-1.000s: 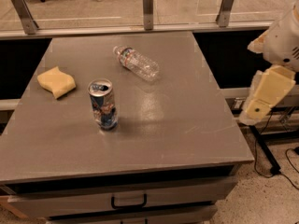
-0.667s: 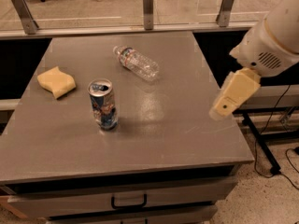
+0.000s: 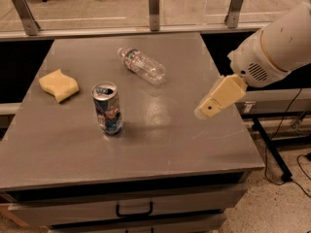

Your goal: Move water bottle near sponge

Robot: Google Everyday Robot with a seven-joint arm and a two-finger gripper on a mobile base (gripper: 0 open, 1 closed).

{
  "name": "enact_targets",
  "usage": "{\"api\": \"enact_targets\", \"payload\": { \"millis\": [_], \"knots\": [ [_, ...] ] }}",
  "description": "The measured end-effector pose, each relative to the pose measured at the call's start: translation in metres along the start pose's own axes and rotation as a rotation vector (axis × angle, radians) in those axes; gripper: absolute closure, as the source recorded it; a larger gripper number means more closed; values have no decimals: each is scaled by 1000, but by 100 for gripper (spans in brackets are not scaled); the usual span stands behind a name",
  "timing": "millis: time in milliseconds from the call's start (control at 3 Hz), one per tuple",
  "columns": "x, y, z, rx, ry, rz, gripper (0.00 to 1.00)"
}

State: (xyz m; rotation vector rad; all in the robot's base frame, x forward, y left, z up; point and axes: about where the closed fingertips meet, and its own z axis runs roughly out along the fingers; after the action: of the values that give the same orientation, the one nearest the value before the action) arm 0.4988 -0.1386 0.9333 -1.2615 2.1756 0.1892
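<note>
The water bottle (image 3: 142, 65) lies on its side at the back middle of the grey table (image 3: 160, 144), cap toward the back left. The pale yellow sponge (image 3: 59, 85) lies at the left side of the table, well apart from the bottle. My gripper (image 3: 208, 108) hangs over the right part of the table, to the right of and nearer than the bottle, not touching anything. The white arm reaches in from the right edge of the view.
A blue-and-silver drink can (image 3: 107, 108) stands upright between the sponge and the table's front, left of the middle. A glass railing with metal posts (image 3: 154, 4) runs behind the table. A drawer handle (image 3: 134, 210) shows below the front edge. Cables lie on the floor at the right.
The arm has swung in from the right edge, and the gripper has moved left over the table toward the bottle. The bottle, can and sponge have not moved.
</note>
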Motion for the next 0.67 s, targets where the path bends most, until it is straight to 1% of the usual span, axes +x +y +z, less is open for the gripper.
{"api": "enact_targets", "payload": {
  "millis": [333,667],
  "knots": [
    [0,0,0,1,0,-1,0],
    [-5,2,8,-3,-22,0,0]
  ]
}}
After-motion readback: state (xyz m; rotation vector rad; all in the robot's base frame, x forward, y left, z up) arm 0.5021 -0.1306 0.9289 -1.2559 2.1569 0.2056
